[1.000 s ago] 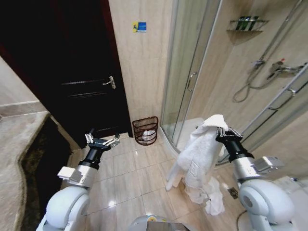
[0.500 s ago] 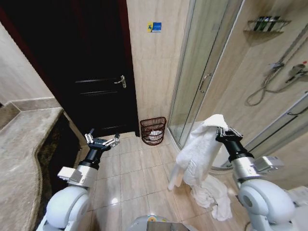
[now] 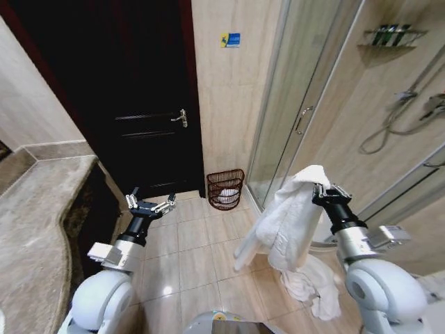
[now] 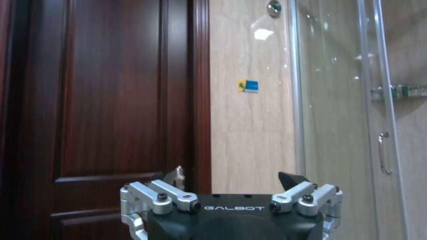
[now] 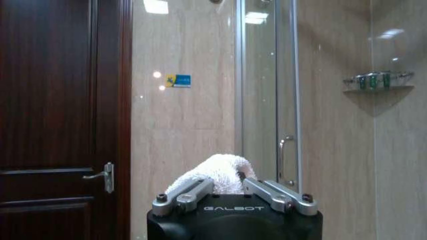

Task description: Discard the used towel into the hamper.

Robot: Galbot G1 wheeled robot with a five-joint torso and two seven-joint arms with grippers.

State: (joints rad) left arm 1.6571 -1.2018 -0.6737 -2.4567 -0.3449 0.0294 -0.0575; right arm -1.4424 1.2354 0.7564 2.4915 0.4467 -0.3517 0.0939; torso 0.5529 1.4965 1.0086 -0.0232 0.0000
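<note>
White terry towel (image 3: pixel 288 223) hangs clamped in the right gripper (image 3: pixel 323 193); left gripper (image 3: pixel 149 207) spread empty; dark red-brown round wire hamper (image 3: pixel 225 188) stands by the wall's foot.

So the landmark here is the small round dark red-brown wire hamper (image 3: pixel 225 188), sitting on the tiled floor (image 3: pixel 195 250) right at the foot of the beige tiled wall strip (image 3: pixel 226 104). Left of the hamper is the dark wooden door (image 3: pixel 132 97), right of it the glass shower door (image 3: pixel 292 111). Something white lies inside the hamper. Nearer the robot than the hamper and off to its right, the white towel (image 3: pixel 288 226) hangs from the right gripper (image 3: pixel 322 190), its tail reaching the floor. The left gripper (image 3: pixel 149 207) sits nearer and left of the hamper, with the stone countertop (image 3: pixel 35 229) further left again
</note>
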